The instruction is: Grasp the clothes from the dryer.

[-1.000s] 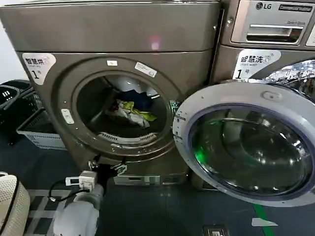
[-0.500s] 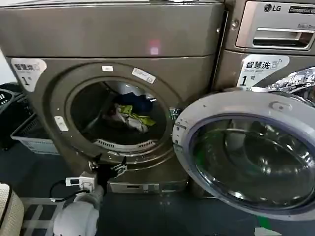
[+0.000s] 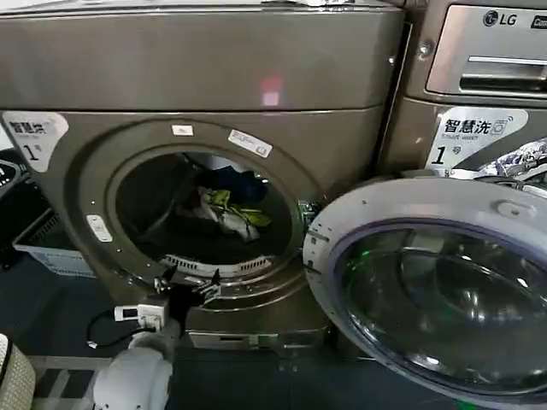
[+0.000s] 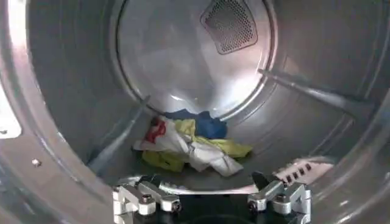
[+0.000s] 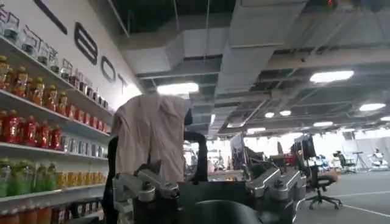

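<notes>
The left pincer sits spread wide at the lower lip of the big bronze-grey dryer, lined up to reach inside. The small heap of yellow-green, white, red and blue clothes lies on the drum floor. The right pincer, also apart, points away at the room.

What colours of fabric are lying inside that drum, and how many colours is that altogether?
Clothes in the dryer, by colour seen:
Yellow-green: 1
White: 1
Red: 1
Dark blue: 1
Total: 4 colours; separate pieces cannot be counted.
</notes>
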{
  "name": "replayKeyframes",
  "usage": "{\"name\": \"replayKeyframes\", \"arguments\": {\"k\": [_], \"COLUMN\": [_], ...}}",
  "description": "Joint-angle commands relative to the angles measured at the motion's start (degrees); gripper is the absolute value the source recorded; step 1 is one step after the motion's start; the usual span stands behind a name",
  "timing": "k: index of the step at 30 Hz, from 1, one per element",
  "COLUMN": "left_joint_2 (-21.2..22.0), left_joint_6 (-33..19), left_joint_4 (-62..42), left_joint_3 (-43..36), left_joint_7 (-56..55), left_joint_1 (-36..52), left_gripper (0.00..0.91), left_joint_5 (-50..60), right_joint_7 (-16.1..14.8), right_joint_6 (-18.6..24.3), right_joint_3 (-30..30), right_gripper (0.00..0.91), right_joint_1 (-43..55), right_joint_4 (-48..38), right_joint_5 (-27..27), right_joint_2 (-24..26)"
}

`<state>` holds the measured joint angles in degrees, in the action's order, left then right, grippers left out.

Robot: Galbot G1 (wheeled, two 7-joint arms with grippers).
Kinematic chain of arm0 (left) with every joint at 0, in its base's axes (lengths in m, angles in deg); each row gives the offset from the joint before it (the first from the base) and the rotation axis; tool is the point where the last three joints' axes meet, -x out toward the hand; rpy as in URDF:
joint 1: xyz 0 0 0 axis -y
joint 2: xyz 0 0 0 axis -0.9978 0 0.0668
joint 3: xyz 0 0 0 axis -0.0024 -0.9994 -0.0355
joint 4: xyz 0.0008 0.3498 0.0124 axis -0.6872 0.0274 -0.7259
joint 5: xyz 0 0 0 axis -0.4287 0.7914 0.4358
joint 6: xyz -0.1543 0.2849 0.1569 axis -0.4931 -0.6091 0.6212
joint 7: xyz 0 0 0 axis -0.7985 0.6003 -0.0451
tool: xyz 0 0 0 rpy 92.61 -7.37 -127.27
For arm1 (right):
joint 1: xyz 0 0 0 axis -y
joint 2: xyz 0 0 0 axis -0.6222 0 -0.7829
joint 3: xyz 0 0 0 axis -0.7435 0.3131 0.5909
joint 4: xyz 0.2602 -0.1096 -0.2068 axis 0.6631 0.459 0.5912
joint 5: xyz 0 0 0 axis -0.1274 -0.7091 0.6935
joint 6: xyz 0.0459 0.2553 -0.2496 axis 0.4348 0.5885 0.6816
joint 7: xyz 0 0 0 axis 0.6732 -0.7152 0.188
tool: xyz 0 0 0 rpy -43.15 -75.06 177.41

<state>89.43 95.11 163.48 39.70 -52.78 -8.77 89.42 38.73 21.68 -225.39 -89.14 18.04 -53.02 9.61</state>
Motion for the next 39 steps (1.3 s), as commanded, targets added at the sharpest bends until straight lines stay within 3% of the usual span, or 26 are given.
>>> {"name": "replayKeyframes", "arguments": {"k": [1, 39], "left_joint_2": [-0.27, -0.23], "left_joint_6": [2.81, 2.81], "left_joint_4": [-0.01, -0.56], "left_joint_3": [-0.02, -0.03], "left_joint_7": [-0.01, -0.23], "left_joint_1": [0.1, 0.12], "left_gripper": [0.907, 0.907], "left_joint_5": [-0.32, -0.6], "right_joint_7": [0.03, -0.59], "right_joint_6": [-0.02, 0.35], "right_joint_3": [0.17, 0.59], "right_gripper": [0.907, 0.907], "right_joint_1": [0.08, 0.09], "right_joint_4": [0.14, 0.04], "right_joint_5": [0.01, 0.33], "right_joint_2": [-0.04, -0.99]}}
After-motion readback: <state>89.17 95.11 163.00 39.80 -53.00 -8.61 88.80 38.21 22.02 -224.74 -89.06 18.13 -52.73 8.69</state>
